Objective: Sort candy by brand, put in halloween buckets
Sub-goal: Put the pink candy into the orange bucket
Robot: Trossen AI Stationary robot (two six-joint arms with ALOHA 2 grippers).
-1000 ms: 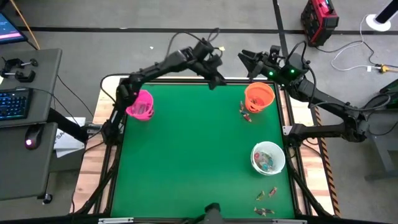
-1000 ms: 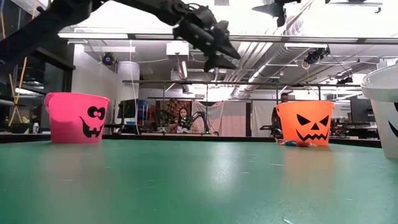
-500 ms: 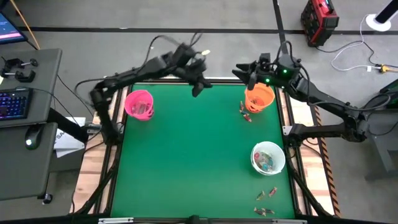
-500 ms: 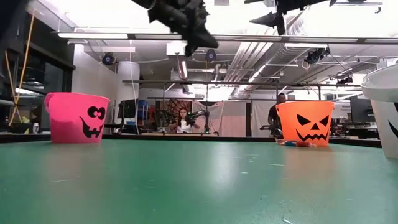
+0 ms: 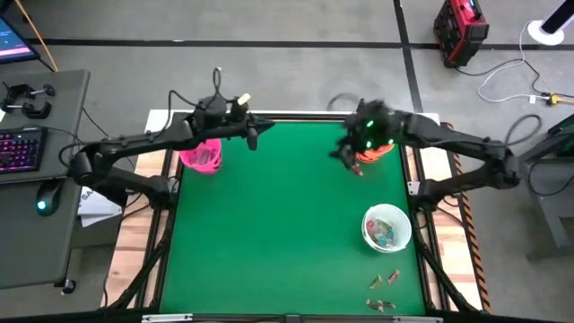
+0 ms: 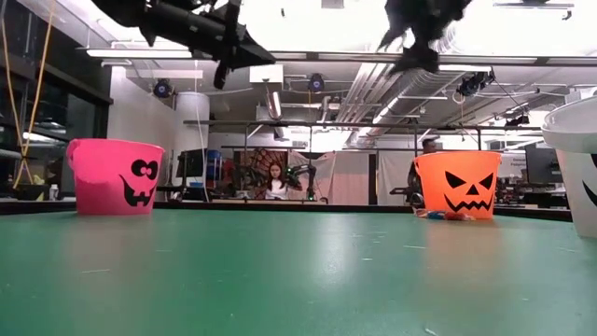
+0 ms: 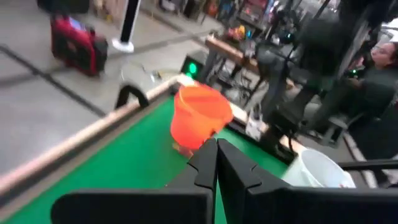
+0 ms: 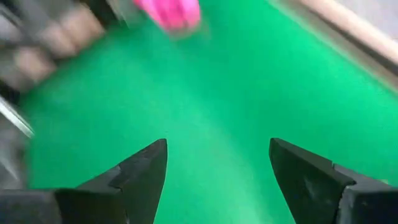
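In the last second I have swung both arms. My left gripper, fingers pressed together and empty, has pulled back from mid-table to hang just beside the pink bucket. My right gripper, fingers wide apart with nothing between them, has come off the far edge and now sits high above the green table, next to the orange bucket. Loose candy lies just below it, I think within reach, though blur hides detail. More candy waits beyond the white bucket.
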